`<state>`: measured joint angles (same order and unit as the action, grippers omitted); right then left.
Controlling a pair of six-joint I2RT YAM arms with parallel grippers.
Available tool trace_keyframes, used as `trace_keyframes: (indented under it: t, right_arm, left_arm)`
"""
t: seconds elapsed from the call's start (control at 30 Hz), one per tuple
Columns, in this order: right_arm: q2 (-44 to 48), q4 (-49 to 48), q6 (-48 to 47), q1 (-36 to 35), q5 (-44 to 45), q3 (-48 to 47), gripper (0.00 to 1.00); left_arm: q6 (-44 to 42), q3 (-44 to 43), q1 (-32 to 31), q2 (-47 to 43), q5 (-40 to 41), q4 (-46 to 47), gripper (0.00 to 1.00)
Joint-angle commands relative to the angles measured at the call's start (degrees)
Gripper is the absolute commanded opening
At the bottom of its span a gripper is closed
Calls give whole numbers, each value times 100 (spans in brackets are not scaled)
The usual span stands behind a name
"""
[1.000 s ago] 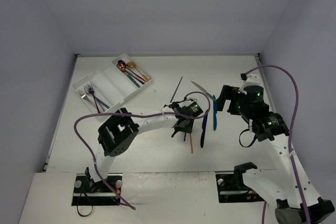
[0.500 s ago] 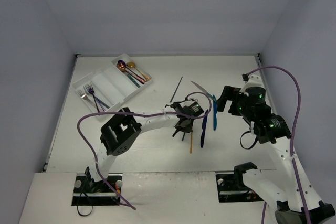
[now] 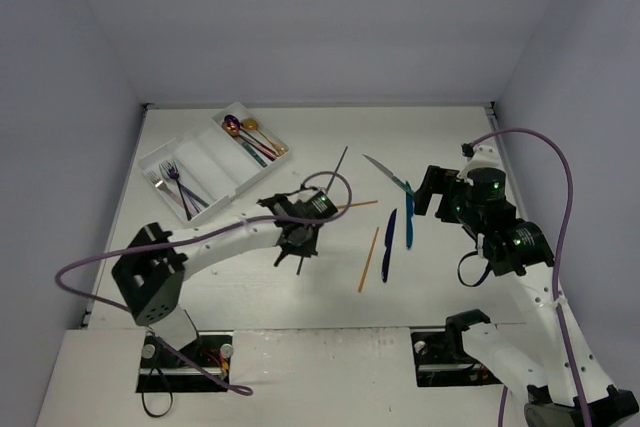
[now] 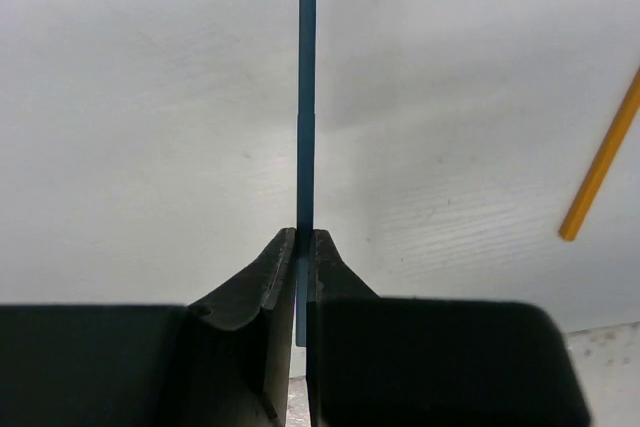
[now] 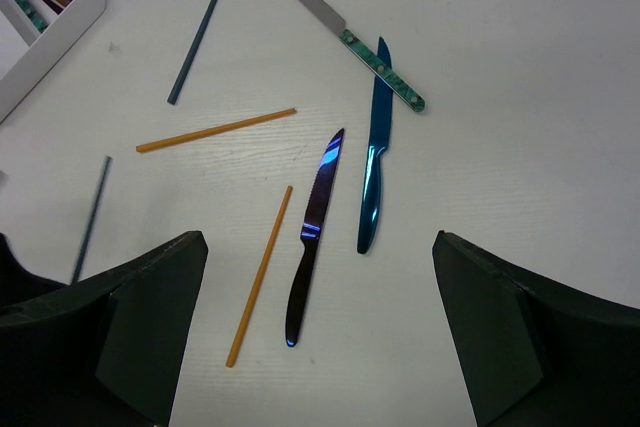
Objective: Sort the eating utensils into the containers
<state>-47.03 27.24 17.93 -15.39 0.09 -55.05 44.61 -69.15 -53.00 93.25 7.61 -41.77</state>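
My left gripper is shut on a slim blue-teal chopstick, held over the table; it also shows in the right wrist view. On the table lie a second teal chopstick, two gold chopsticks, a purple-blue knife, a teal knife and a silver knife with a green handle. My right gripper is wide open and empty above the knives. The white tray at the far left holds spoons and forks.
Grey walls close in the table on the left, back and right. The tray's corner shows at the top left of the right wrist view. A gold chopstick lies to the right of my left gripper.
My left arm has swung left, carrying the blue-teal chopstick away from the knives. A gold chopstick it covered now shows. The right arm has barely moved.
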Motion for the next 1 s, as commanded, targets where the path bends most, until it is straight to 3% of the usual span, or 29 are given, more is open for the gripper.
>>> trace_keyframes:
  t: [0.0,0.1,0.27,0.43,0.77,0.97]
  right_arm:
    - [-179,-245,9,36,193,-110,94]
    - [-250,-245,16,45,209,-144,94]
    - [-312,-254,3,55,268,-189,94]
    - [-315,-246,9,71,304,-196,95]
    - [-349,-244,-173,115,406,-261,95]
    - [-542,-254,-298,141,396,-356,95]
  left_arm:
    - [-87,-370,1364,-902,723,-192,0]
    - [-255,-713,2353,-708,784,-94,0]
    - [-288,-1293,3478,20,858,455,0]
    - [-88,-2134,4117,900,1081,706,0]
    - [343,-2724,4776,2024,1023,881,1]
    - [154,-2883,4825,2153,972,899,28]
